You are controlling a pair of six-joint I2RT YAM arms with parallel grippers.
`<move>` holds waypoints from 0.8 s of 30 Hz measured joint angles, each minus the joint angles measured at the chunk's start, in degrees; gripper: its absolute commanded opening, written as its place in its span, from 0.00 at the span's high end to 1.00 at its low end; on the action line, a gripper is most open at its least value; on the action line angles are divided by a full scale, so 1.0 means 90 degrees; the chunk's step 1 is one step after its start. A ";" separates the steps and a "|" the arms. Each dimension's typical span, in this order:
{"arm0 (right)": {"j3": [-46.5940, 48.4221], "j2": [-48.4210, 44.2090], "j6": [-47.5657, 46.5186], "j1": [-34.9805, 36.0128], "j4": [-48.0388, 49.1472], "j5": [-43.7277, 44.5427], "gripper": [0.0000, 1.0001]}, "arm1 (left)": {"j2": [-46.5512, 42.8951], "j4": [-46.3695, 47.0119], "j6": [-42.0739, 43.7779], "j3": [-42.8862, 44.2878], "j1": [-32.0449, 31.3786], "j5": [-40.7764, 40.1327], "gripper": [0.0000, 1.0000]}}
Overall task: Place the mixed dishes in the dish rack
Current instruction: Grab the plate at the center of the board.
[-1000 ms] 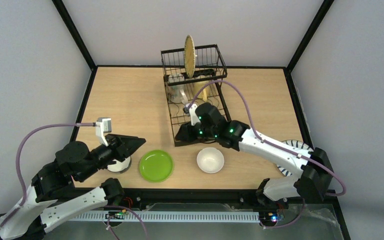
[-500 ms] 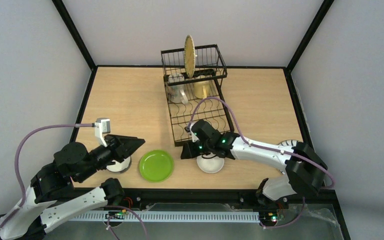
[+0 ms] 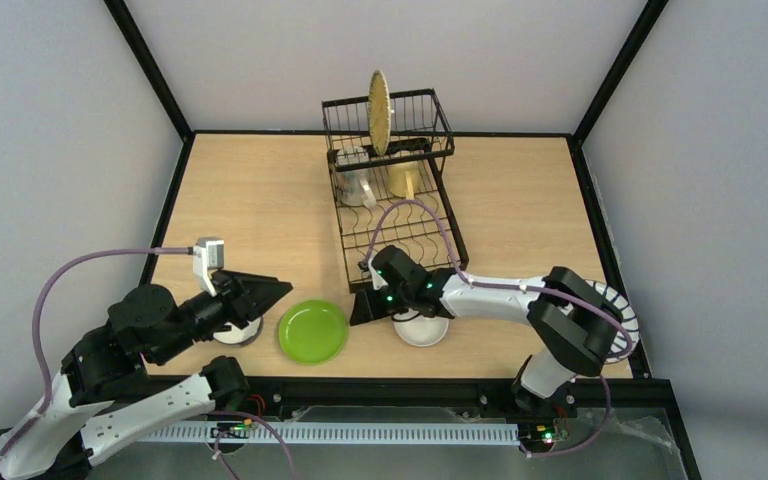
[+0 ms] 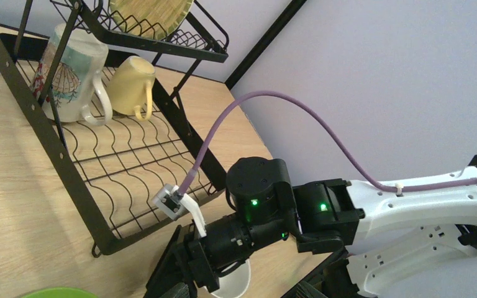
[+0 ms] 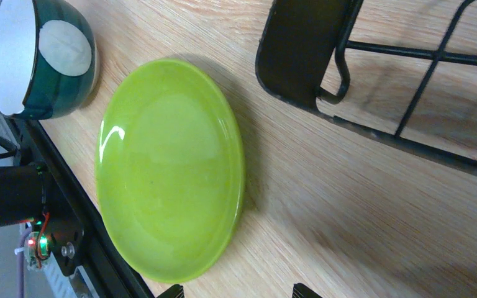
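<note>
Plate (image 3: 312, 331) between left bowl (image 3: 241, 334) and right bowl (image 3: 426, 333); rack (image 3: 352, 262) behind; mug (image 3: 401, 179) inside.

The left arm (image 3: 130, 420), at seven o'clock in the overhead view, has glossy white shells on its long links and chunky black cylindrical joints. A small white camera block (image 3: 207, 252) sits on the wrist with a lilac cable (image 3: 130, 251) running from it, and the left gripper (image 3: 278, 289) is a black wedge. The right arm (image 3: 505, 293), at five o'clock, is built alike: a white link between black housings dotted with green lights (image 4: 253, 202), its own lilac cable fastened by white ties (image 4: 399, 186), and a black right gripper (image 3: 362, 310).
</note>
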 measured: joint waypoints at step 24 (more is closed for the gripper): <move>0.0000 0.1120 0.0338 0.0044 0.1377 -0.0517 0.00 | -0.0019 -0.0359 0.0075 0.0148 0.0000 0.0107 0.01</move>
